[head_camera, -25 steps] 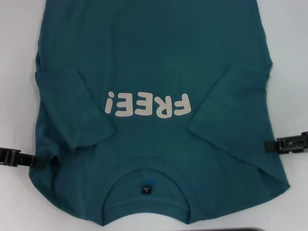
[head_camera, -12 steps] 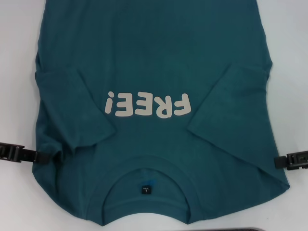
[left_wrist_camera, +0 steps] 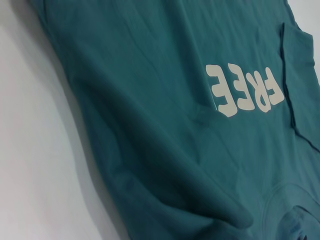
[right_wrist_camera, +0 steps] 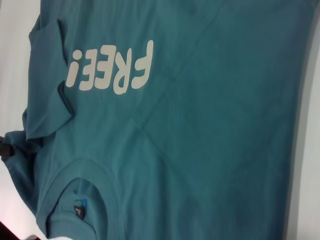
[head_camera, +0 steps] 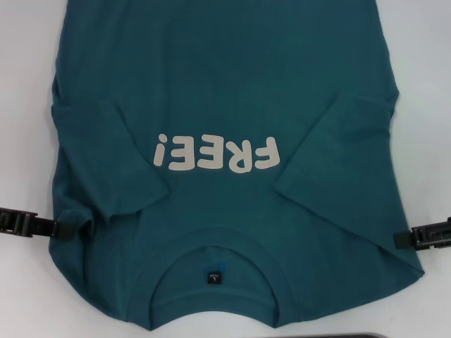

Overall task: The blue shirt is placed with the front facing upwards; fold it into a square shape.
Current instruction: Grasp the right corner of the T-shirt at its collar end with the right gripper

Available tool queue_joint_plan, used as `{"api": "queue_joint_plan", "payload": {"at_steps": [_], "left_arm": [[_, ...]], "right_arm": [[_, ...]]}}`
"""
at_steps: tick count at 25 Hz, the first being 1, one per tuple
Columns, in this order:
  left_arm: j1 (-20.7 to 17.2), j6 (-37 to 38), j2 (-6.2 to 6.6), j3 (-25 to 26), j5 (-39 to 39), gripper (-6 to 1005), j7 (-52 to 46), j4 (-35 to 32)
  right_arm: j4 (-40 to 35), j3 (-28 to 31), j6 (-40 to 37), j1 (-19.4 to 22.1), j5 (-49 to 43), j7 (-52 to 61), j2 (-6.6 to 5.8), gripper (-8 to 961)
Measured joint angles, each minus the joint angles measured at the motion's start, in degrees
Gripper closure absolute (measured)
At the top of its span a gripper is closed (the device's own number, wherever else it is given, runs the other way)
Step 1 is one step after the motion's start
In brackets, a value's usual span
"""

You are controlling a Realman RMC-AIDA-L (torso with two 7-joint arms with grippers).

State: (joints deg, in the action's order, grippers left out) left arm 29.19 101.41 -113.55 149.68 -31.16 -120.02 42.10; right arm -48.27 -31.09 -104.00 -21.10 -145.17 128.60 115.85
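Observation:
The blue shirt (head_camera: 225, 91) lies flat on the table, front up. Its white "FREE!" lettering (head_camera: 216, 153) reads upside down to me, and the collar with a small black neck label (head_camera: 213, 277) is nearest me. Both short sleeves are folded inward over the chest. My left gripper (head_camera: 65, 231) sits at the shirt's left shoulder edge, touching the cloth. My right gripper (head_camera: 399, 241) meets the right shoulder edge. The left wrist view shows the shirt (left_wrist_camera: 150, 100) and the right wrist view shows the shirt (right_wrist_camera: 200, 125), each with no fingers of its own arm.
The white table (head_camera: 21, 105) shows bare on both sides of the shirt. A dark strip (head_camera: 352, 336) runs along the near edge of the head view. The shirt's hem runs out of view at the far side.
My right gripper has moved nearer me along the shirt's right edge and ends at the shoulder. My left gripper has crept slightly inward onto the left shoulder edge. The shirt lies unchanged except for its left shoulder edge, drawn slightly inward.

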Motion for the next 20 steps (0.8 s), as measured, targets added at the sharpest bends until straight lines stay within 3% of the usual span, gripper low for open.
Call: {"api": "queue_joint_plan", "payload": {"at_steps": [20], "left_arm": [[0.8, -0.7, 0.00, 0.0, 0.2, 950, 0.1, -1.0]], "right_arm": [[0.4, 0.5, -4.0, -1.4, 1.7, -0.5, 0.45, 219]]}}
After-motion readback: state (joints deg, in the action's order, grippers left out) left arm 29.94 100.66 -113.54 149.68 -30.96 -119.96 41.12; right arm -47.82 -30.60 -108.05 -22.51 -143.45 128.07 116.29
